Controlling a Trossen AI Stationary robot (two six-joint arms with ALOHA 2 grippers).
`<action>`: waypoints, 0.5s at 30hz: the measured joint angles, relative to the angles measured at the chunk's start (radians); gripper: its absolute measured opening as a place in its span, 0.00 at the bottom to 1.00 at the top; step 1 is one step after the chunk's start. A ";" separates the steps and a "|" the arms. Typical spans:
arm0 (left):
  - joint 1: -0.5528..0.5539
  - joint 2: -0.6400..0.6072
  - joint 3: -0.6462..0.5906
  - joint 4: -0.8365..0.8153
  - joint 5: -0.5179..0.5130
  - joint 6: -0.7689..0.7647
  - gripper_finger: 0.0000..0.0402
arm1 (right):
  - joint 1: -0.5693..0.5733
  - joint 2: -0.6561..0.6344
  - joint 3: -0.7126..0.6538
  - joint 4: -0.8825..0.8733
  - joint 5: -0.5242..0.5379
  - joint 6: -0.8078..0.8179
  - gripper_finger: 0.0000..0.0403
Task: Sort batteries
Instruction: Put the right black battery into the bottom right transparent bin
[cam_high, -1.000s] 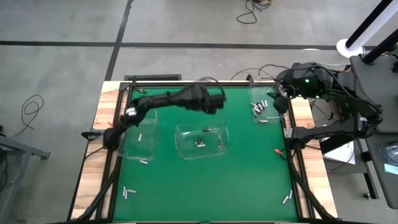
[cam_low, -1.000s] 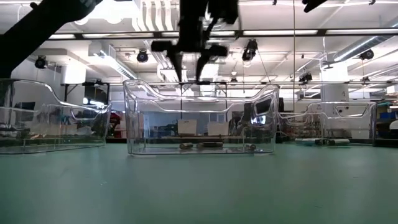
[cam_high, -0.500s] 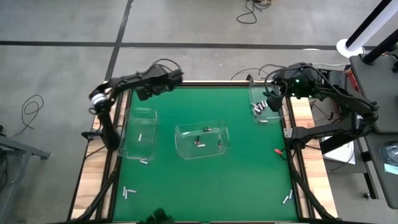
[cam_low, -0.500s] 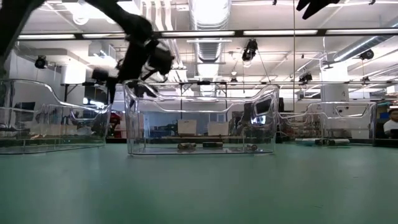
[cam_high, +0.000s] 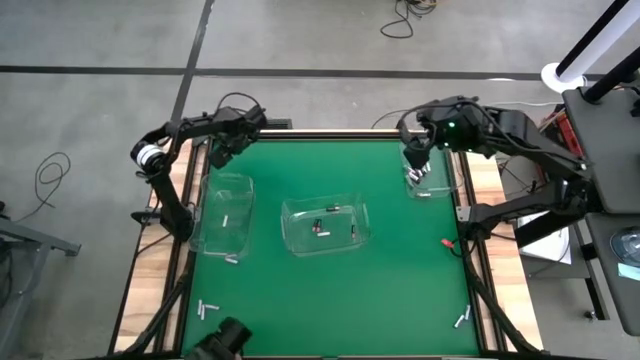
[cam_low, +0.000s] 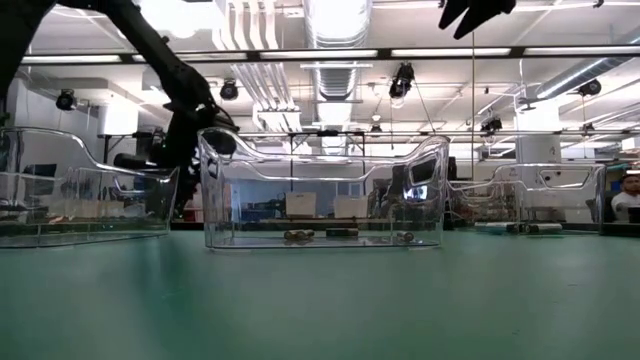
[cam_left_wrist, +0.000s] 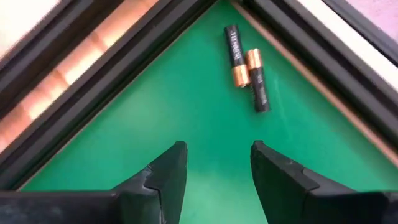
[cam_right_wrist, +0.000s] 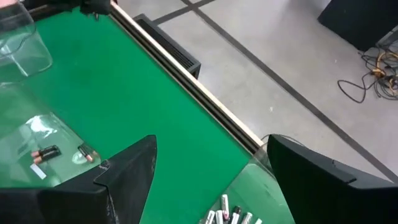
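You see matt green felt-like table (cam_high: 330, 290), pale wood edges, glossy clear plastic bins (cam_low: 320, 195), and batteries (cam_left_wrist: 247, 67) with copper-coloured ends.

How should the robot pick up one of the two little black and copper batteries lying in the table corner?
Grip the nearer black and copper battery across its round middle, coming straight down from above with the left gripper open. It lies flat on the green mat, its end touching the other battery, so the fingers should straddle its free long sides.

Left gripper (cam_left_wrist: 214, 163), fingers apart, above the green table (cam_left_wrist: 155, 112) at a corner formed by two black frame rails (cam_left_wrist: 87, 93). Two batteries (cam_left_wrist: 247, 68) lie side by side, touching, near that corner.
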 joint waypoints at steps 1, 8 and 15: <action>0.010 0.002 0.000 0.011 0.001 0.006 0.39 | 0.000 0.007 0.000 -0.001 0.000 0.000 0.73; 0.062 0.009 0.001 0.109 0.031 0.043 0.39 | 0.000 0.038 0.000 -0.001 0.000 0.000 0.69; 0.104 0.077 0.026 0.162 0.062 0.052 0.39 | 0.000 0.038 0.000 -0.001 0.000 0.018 0.66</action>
